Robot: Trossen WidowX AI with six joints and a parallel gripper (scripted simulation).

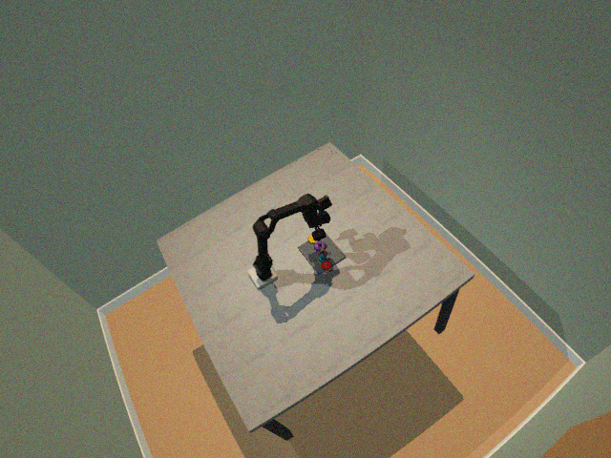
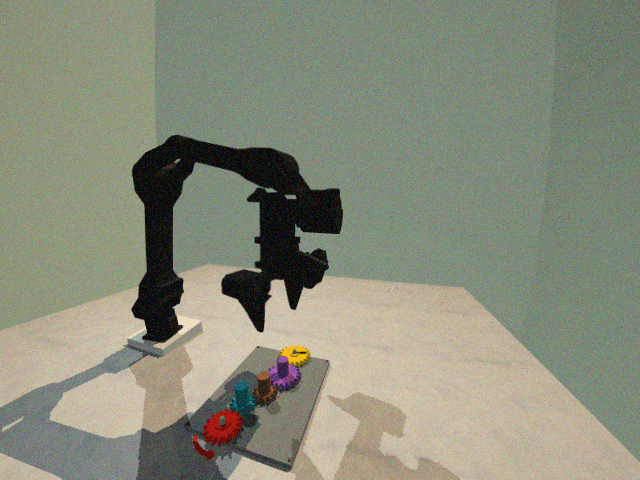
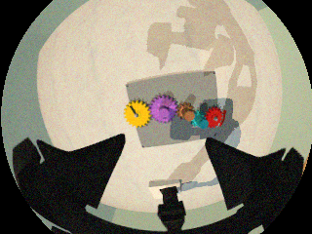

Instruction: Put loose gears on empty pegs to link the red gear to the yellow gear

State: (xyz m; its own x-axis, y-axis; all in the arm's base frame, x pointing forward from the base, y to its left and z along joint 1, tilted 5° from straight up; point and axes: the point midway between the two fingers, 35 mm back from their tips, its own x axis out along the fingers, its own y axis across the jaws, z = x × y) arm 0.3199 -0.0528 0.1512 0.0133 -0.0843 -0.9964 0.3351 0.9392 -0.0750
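The grey board (image 2: 305,408) (image 3: 146,136) (image 1: 336,251) carries a row of gears. The red gear (image 2: 222,427) (image 3: 214,117) (image 1: 326,265) is at one end, the yellow gear (image 2: 294,355) (image 3: 136,113) (image 1: 311,239) with its black stripe at the other. Between them, from red to yellow, are a teal gear (image 2: 241,396) (image 3: 200,119), a brown gear (image 2: 264,389) (image 3: 186,112) and a purple gear (image 2: 284,376) (image 3: 163,108) (image 1: 319,245). Neighbours look close enough to mesh; all look flat on the board. My gripper (image 2: 277,320) (image 3: 166,139) is open and empty, above the board's yellow end.
The red arrow (image 2: 203,447) curves beside the red gear. The arm's white base plate (image 2: 191,330) (image 1: 254,279) stands on the table (image 1: 296,355) off one long side of the board. No loose gear shows on the table. Arm shadows fall across the board and table.
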